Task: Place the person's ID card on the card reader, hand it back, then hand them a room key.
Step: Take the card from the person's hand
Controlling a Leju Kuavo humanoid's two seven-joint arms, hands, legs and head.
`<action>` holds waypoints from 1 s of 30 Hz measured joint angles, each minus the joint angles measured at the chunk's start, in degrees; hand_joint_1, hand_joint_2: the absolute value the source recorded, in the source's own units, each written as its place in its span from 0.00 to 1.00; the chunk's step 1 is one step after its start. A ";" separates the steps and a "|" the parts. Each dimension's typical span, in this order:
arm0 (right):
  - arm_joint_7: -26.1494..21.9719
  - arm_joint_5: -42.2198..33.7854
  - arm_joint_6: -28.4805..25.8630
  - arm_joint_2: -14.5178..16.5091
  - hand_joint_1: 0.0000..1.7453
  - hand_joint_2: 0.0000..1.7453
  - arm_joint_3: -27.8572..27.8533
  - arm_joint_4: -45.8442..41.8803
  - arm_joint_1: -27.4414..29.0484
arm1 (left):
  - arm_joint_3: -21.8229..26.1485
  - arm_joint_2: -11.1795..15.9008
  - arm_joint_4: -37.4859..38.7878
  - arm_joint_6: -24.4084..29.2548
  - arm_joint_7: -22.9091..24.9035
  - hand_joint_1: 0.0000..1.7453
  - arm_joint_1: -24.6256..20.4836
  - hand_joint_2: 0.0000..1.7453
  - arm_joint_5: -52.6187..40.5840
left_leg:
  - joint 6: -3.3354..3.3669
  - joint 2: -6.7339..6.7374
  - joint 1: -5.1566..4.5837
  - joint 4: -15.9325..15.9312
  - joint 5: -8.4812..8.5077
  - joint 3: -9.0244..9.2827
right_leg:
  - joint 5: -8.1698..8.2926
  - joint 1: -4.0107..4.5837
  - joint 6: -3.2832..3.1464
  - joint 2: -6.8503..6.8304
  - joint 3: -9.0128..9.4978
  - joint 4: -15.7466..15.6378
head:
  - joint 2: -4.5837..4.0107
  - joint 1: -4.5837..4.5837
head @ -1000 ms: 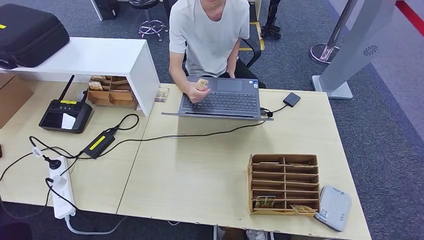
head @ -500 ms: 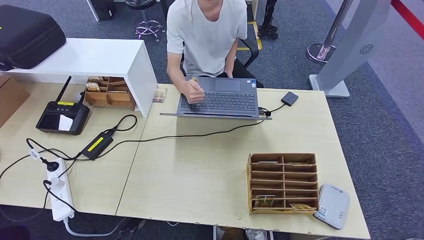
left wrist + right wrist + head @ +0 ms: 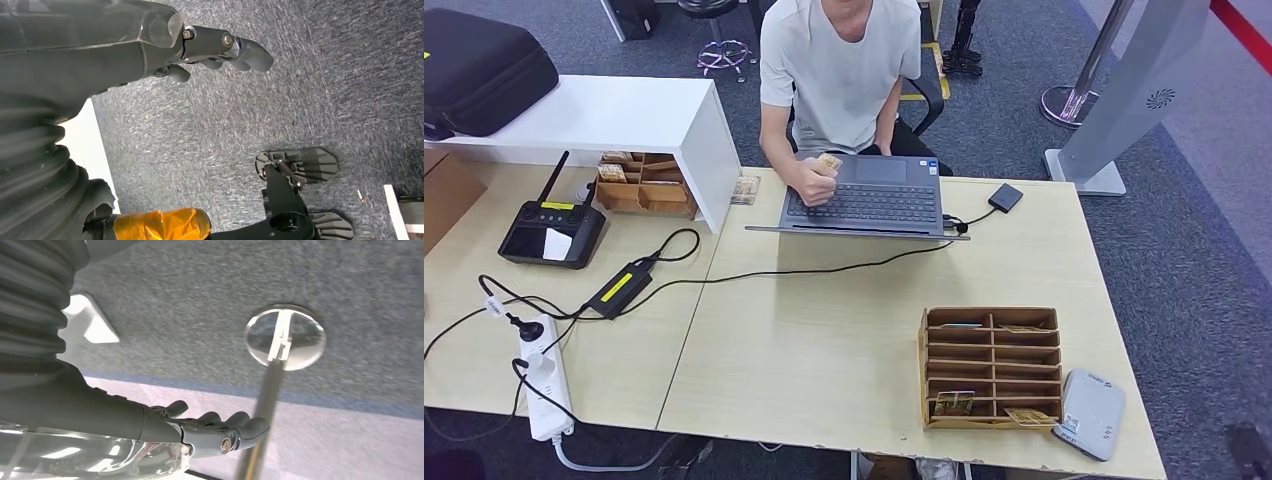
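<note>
A person in a white shirt (image 3: 842, 70) sits behind the laptop (image 3: 869, 196) and holds a small tan ID card (image 3: 828, 162) above its keyboard. The grey card reader (image 3: 1091, 413) lies at the table's near right corner. Beside it stands a wooden slotted rack (image 3: 991, 367) with key cards (image 3: 953, 403) in its lowest slots. My left hand (image 3: 210, 47) hangs over the carpet, fingers loosely extended, holding nothing. My right hand (image 3: 210, 427) also hangs over the floor and holds nothing. A dark shape, perhaps that hand, sits at the corner (image 3: 1249, 446).
A white shelf (image 3: 624, 115) with a black case (image 3: 484, 60) stands at the far left, a wooden box (image 3: 646, 185) under it. A black controller (image 3: 554, 230), power adapter (image 3: 619, 288), power strip (image 3: 542, 375) and cables cross the left table. A grey pillar (image 3: 1124, 90) stands far right.
The person has turned the card in their hand, edge-on and then flat again. The view shifted slightly. A dark shape has come in at the bottom right corner.
</note>
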 joint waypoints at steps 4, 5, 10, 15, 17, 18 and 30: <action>-0.98 0.25 -0.41 -0.28 0.00 1.00 0.22 0.00 -1.28 | 0.00 0.12 -0.02 -0.10 -0.02 0.00 0.09 1.00 0.08 | 0.00 -0.01 0.00 0.00 0.00 0.00 | 0.00 0.00 0.00 0.00 0.00 0.00 | 0.00 0.01; -0.99 0.25 -0.42 -0.32 0.00 1.00 0.26 0.00 -1.48 | 0.00 0.15 -0.03 -0.11 -0.02 0.00 0.12 1.00 0.08 | 0.00 -0.02 0.00 0.00 0.00 0.00 | 0.00 0.00 0.00 -0.01 0.00 0.00 | 0.00 0.01; -1.53 0.38 -0.73 -0.38 0.00 1.00 0.28 0.00 -1.89 | 0.00 0.23 -0.03 -0.14 -0.03 0.00 0.32 1.00 0.08 | 0.00 -0.03 0.00 0.00 0.00 -0.02 | 0.00 0.00 0.00 -0.03 0.00 0.00 | 0.00 0.00; -4.21 1.70 -3.18 -0.78 0.00 1.00 1.08 -0.10 -3.23 | 0.00 0.23 -0.07 -0.23 -0.11 0.00 0.37 1.00 0.07 | 0.00 -0.01 0.00 0.00 0.00 -0.02 | 0.00 0.00 0.00 -0.02 -0.01 0.00 | 0.00 -0.01; -5.75 2.14 -4.74 -1.05 0.00 1.00 1.68 -0.26 -4.21 | 0.00 0.23 -0.13 -0.30 -0.31 0.00 0.37 1.00 0.03 | 0.01 0.00 0.00 0.00 0.01 -0.01 | 0.00 0.00 0.00 -0.01 -0.01 0.00 | 0.00 0.00; -6.66 2.28 -5.57 -1.21 0.00 1.00 1.99 -0.38 -4.69 | 0.00 0.23 -0.16 -0.34 -0.48 0.00 0.37 1.00 -0.02 | 0.02 -0.01 0.00 0.00 0.02 -0.01 | 0.00 0.00 0.00 -0.01 0.00 0.00 | 0.00 0.01; -16.03 5.32 -17.56 -2.11 0.00 1.00 6.37 -3.00 -8.13 | 0.00 0.22 -0.18 -0.58 -1.48 0.00 0.38 1.00 -0.95 | 0.03 -0.06 0.00 0.01 0.02 -0.05 | 0.00 0.00 0.00 -0.05 -0.01 0.00 | 0.00 0.00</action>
